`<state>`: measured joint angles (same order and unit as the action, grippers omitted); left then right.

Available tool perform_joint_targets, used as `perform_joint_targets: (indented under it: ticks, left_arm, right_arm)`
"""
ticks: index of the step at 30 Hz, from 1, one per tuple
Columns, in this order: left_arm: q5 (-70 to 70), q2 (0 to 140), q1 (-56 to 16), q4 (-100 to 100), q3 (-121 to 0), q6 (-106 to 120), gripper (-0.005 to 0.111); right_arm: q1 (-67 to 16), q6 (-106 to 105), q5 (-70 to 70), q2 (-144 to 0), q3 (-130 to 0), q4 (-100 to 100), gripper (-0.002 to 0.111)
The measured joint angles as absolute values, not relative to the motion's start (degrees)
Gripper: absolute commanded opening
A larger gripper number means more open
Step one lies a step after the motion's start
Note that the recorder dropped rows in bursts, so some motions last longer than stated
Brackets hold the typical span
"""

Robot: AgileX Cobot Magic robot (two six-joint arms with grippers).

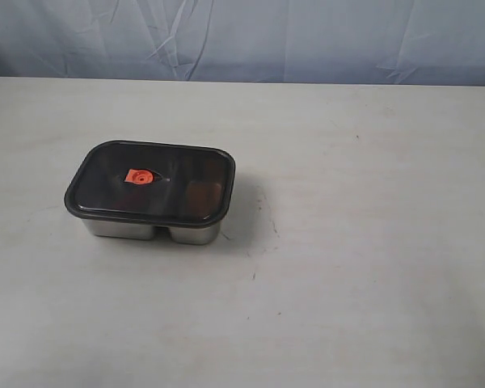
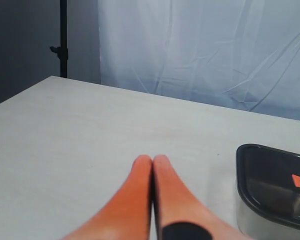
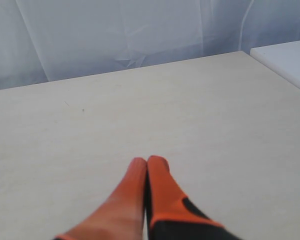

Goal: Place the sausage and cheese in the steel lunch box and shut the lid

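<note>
The steel lunch box (image 1: 129,229) stands on the table left of centre, with the dark translucent lid (image 1: 158,194) lying flat on top and its orange valve tab (image 1: 137,175) facing up. A dim orange-brown shape (image 1: 204,196) shows through the lid at the right end; I cannot tell whether it is the cheese. The sausage is hidden. Neither arm appears in the exterior view. My left gripper (image 2: 152,159) is shut and empty over bare table, apart from the lid (image 2: 275,180) and the box wall (image 2: 250,220) under it. My right gripper (image 3: 148,162) is shut and empty above bare table.
The pale table (image 1: 372,267) runs back to a wrinkled blue-grey backdrop (image 1: 307,36). A black stand (image 2: 63,37) rises beyond one table corner in the left wrist view. A white surface (image 3: 287,60) lies past the table edge in the right wrist view.
</note>
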<state>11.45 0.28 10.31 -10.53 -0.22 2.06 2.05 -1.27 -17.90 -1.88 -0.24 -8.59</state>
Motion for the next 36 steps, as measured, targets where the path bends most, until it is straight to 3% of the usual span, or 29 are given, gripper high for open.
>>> perform_joint_targets:
  ticks: [9, 22, 36]
  left_arm:
    - [11.4, 0.3, 9.5, -6.5, -0.2, 2.1, 0.000]
    - [11.4, 0.3, 0.7, -6.0, -0.2, 2.2, 0.000]
    - [11.4, 0.3, -0.9, -6.0, -0.2, 2.2, 0.000]
  right_arm:
    - [2.0, -1.3, -17.9, -1.9, -0.2, -8.6, -0.001]
    - [2.0, -1.3, -17.9, -1.9, -0.2, -8.6, -0.001]
    - [2.0, -1.3, -17.9, -1.9, -0.2, -9.5, -0.001]
